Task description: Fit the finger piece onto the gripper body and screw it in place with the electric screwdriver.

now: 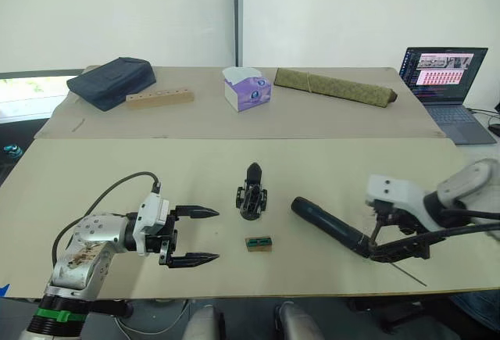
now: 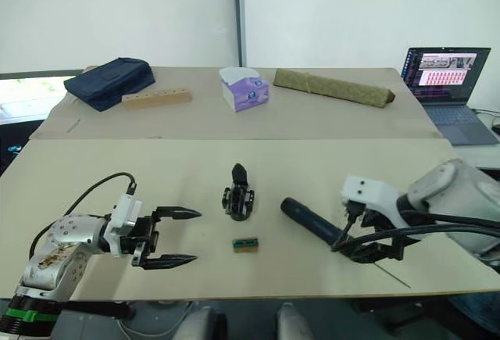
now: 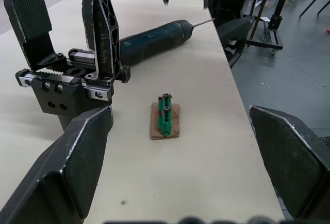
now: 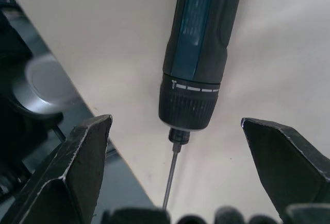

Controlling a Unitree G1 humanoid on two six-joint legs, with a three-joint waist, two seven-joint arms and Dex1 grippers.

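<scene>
Two spread tools over a beige surface, with the task's parts lying between them.

The beige surface [image 1: 117, 160] stands before a white wall; at its far side lie a dark bag [image 1: 111, 80], a wooden block [image 1: 159, 98], a tissue box [image 1: 247, 88], an olive rolled mat [image 1: 336, 87] and a laptop [image 1: 447, 78]. The gripper body [image 1: 251, 195] stands near the middle, its fingers pointing up. A small green part on a card [image 1: 258, 243] lies just in front of it. The electric screwdriver [image 1: 328, 227] lies flat on the right, its long axis diagonal, its bit [image 4: 171, 177] pointing to the near right edge. The right tool [image 1: 394, 248] is spread around its bit end, not touching. The left tool [image 1: 191, 236] hangs wide open, well apart from the gripper body.
</scene>
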